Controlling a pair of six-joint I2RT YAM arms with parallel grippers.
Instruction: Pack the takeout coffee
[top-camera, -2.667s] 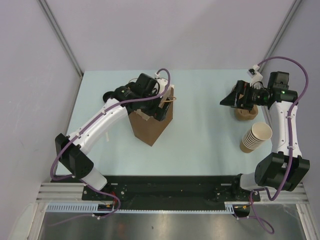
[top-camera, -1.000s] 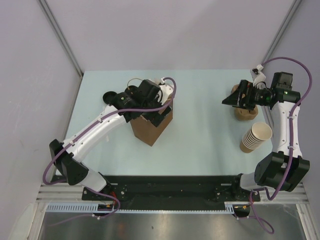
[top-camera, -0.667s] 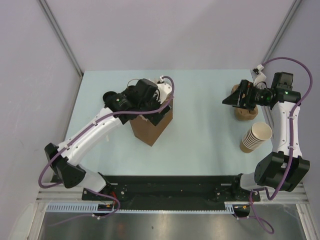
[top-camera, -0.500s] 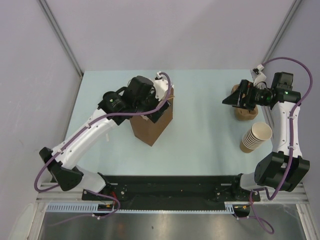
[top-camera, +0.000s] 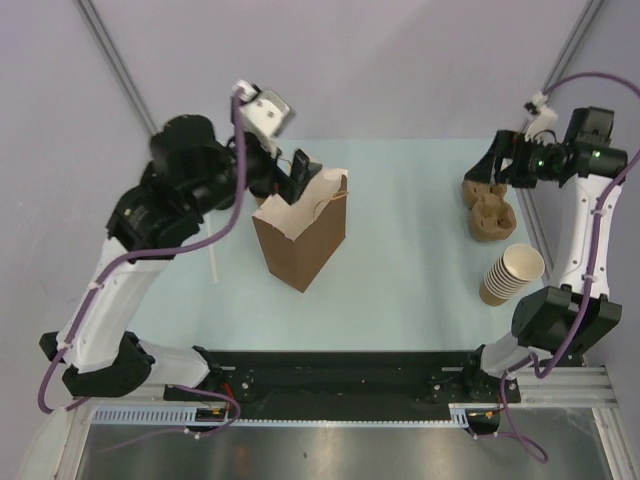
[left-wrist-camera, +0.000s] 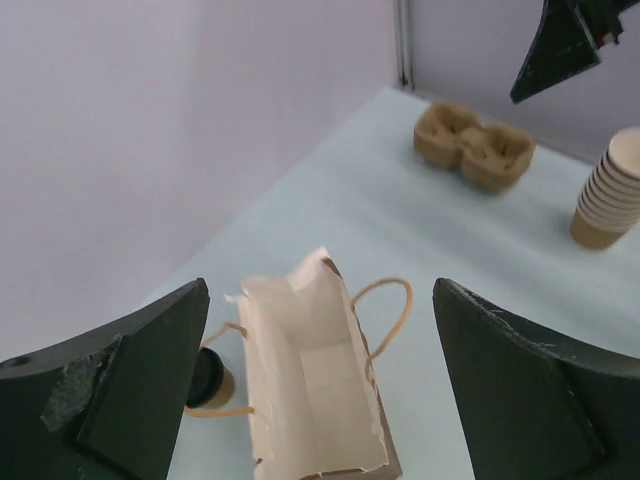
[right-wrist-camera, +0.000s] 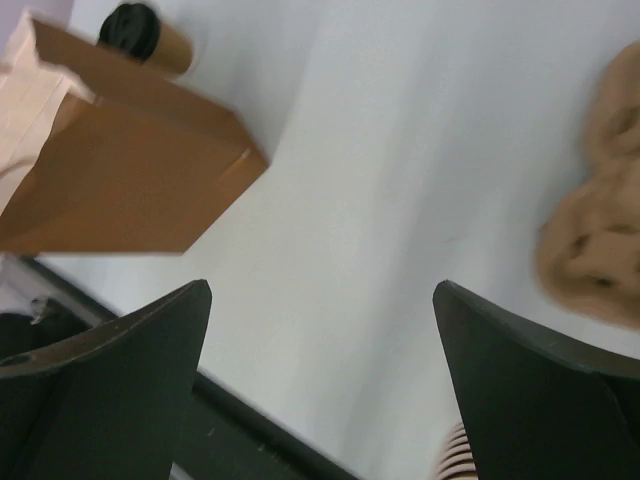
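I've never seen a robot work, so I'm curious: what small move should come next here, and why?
Probably lower the left gripper toward the black-lidded coffee cup. It hangs open and empty above the open paper bag, while the cup stands on the table beside the bag, not yet packed.

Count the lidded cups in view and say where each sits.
1. The takeout coffee stands outside the open paper bag, beside it on the side away from the cup stack. Another could be hidden behind the bag.
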